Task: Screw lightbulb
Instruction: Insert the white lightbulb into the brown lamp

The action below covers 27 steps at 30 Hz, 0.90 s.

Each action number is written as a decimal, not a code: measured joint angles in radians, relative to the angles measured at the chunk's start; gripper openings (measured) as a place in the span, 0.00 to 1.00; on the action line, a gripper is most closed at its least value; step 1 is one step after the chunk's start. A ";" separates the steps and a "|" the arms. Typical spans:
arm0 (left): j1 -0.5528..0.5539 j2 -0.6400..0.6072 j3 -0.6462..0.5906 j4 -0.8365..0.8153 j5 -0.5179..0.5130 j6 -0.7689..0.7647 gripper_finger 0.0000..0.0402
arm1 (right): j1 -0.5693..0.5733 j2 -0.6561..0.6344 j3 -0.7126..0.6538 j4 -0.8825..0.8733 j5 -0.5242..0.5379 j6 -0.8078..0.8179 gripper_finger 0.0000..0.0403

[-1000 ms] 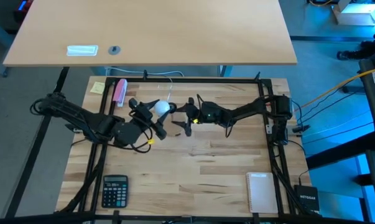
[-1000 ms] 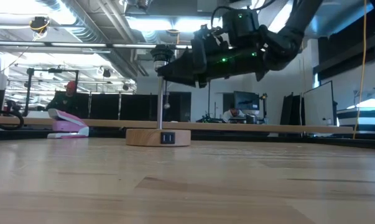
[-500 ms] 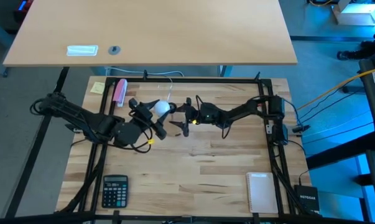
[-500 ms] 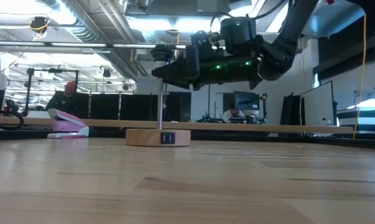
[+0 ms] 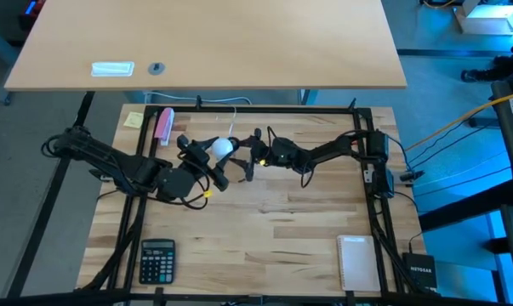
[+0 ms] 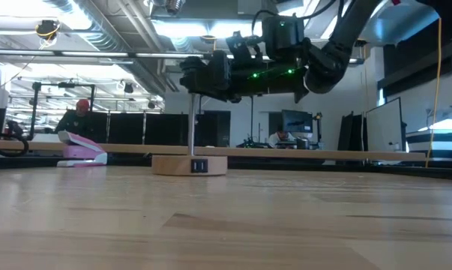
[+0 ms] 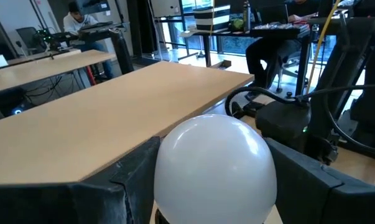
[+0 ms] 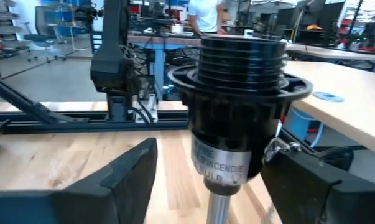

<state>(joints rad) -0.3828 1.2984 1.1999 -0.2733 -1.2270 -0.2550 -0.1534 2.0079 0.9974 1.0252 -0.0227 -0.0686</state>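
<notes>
Nearest on the pale plank table (image 5: 265,229) we see a dark calculator (image 5: 157,259) at the left corner and a white notepad (image 5: 356,261) at the right.

Mid-table, we see the left gripper (image 5: 207,161) clamped on the bulb (image 5: 220,147): a smooth, frosted white globe that fills the gap between the two matte black fingers (image 7: 122,180) in the left wrist view (image 7: 215,168), both pressed to its sides. It is held above the boards, left of centre.

Just right of it the right gripper (image 5: 249,156) has its fingers apart, one on each side of the socket (image 8: 240,118), a black ribbed cylinder with a flared collar on a thin metal post (image 6: 192,124); whether they touch it we cannot tell. The post rises from a round wooden base (image 6: 190,164).

Farther off, at the far left edge, lie a pink stapler (image 5: 163,125) and a yellow note (image 5: 133,120). Beyond stands a second, smooth tan tabletop (image 5: 239,51).
</notes>
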 joint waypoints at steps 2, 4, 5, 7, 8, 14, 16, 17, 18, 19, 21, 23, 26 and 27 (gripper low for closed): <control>0.000 0.000 0.000 0.000 0.000 0.000 0.60 | 0.001 0.000 0.000 0.004 -0.021 -0.012 0.61; 0.000 0.000 0.000 0.000 0.000 0.000 0.60 | 0.002 0.000 0.000 0.017 -0.031 -0.020 0.53; 0.000 0.000 0.000 -0.001 0.005 -0.001 0.60 | 0.003 0.000 0.000 0.019 -0.031 -0.025 0.49; 0.000 0.000 0.000 -0.005 0.011 -0.007 0.60 | 0.002 -0.001 0.000 0.012 -0.027 -0.038 0.41; 0.000 0.000 0.000 -0.008 0.012 -0.008 0.60 | 0.002 -0.001 0.000 0.004 -0.018 -0.039 0.37; 0.000 0.007 0.000 -0.008 0.010 -0.035 0.60 | 0.004 -0.003 0.000 -0.006 0.002 -0.041 0.36; -0.001 0.017 0.000 -0.009 -0.037 -0.086 0.60 | 0.017 -0.006 0.000 -0.012 0.032 -0.038 0.36; 0.000 0.029 -0.001 -0.001 -0.068 -0.103 0.60 | 0.025 -0.011 0.000 -0.019 0.044 -0.039 0.36; 0.003 0.039 -0.008 0.004 -0.103 -0.110 0.60 | 0.033 -0.014 0.000 -0.022 0.054 -0.040 0.36; 0.006 0.053 -0.020 -0.002 -0.143 -0.129 0.60 | 0.038 -0.014 -0.001 -0.022 0.067 -0.041 0.36; 0.021 0.087 -0.035 -0.010 -0.183 -0.187 0.60 | 0.044 -0.014 -0.001 -0.027 0.090 -0.040 0.36; 0.038 0.114 -0.039 -0.007 -0.211 -0.217 0.60 | 0.043 -0.014 -0.001 -0.037 0.110 -0.016 0.36; 0.063 0.139 -0.039 0.004 -0.264 -0.259 0.60 | 0.041 -0.016 -0.001 -0.052 0.110 0.011 0.36; 0.070 0.145 -0.039 0.005 -0.267 -0.268 0.60 | 0.041 -0.016 -0.001 -0.056 0.111 0.011 0.36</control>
<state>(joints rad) -0.3128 1.4434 1.1606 -0.2685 -1.4940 -0.5232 -0.1123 1.9923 0.9966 0.9696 0.0882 -0.0579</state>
